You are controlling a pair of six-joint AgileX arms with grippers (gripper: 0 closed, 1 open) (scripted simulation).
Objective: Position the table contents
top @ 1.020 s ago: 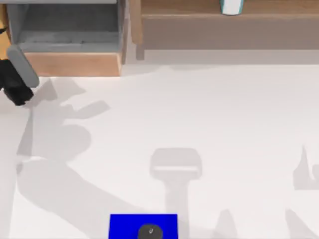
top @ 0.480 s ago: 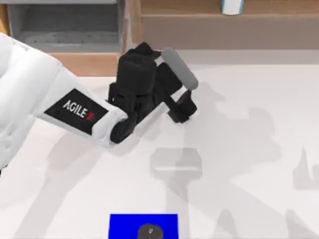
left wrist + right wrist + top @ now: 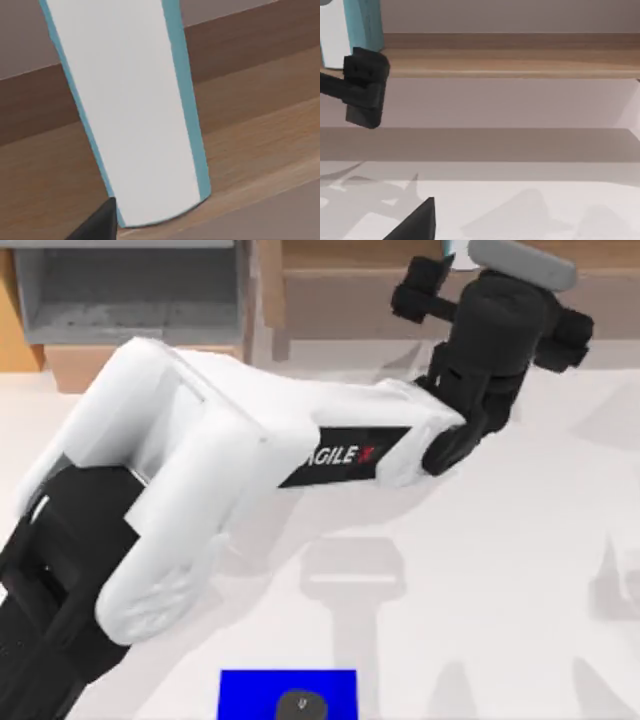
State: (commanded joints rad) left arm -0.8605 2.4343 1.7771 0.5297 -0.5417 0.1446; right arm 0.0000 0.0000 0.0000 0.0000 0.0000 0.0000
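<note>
2 task items: 1 teal-and-white item [image 3: 135, 110] on wooden shelf [image 3: 400, 280], 1 dark button [image 3: 302, 704] on blue pad [image 3: 250, 690] | counter [image 3: 500, 540] | left end effector [image 3: 445, 275] at teal item, aperture: cannot tell

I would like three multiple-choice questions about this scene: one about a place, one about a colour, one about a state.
1. Where does the teal and white item stand?
A. on the blue mat
B. on the wooden shelf
C. on the bare table

2. What colour is the mat under the dark grey button?
A. red
B. green
C. blue

3. How does the teal and white item stand?
A. upright
B. on its side
C. lifted off its support

Answers:
1 B: the teal and white item rests on the wooden shelf, with the left gripper beside it.
2 C: the dark grey button lies on the blue mat.
3 A: its base sits on the shelf.
</note>
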